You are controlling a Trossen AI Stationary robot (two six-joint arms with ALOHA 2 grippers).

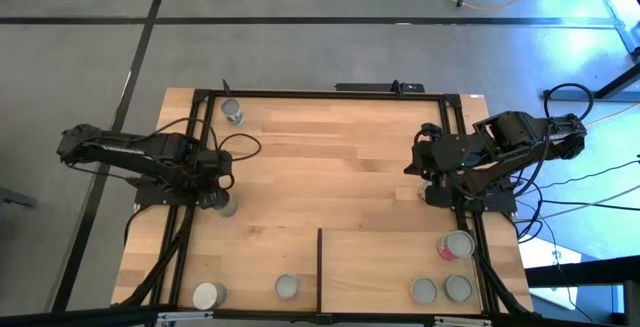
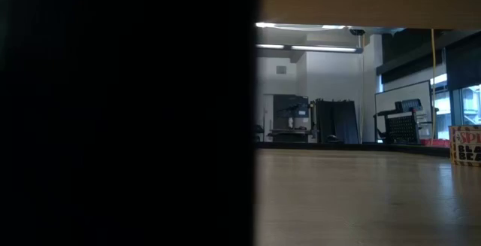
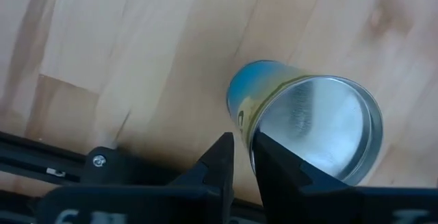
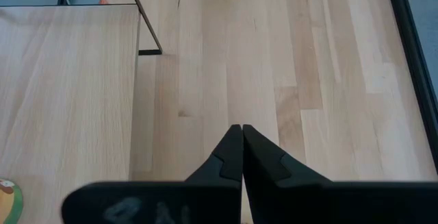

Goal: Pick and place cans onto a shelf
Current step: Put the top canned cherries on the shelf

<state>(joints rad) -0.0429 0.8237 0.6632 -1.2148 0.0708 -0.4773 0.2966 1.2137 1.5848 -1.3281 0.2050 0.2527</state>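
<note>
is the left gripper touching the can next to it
Cannot tell. In the left wrist view the left gripper overlaps the can beside it, but no contact or gap shows plainly.

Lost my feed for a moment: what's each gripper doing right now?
Left gripper: nearly closed beside the can, not holding it.
Right gripper: shut, empty.

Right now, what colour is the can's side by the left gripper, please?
Blue and yellow on the can, clearest in the left wrist view.
</note>
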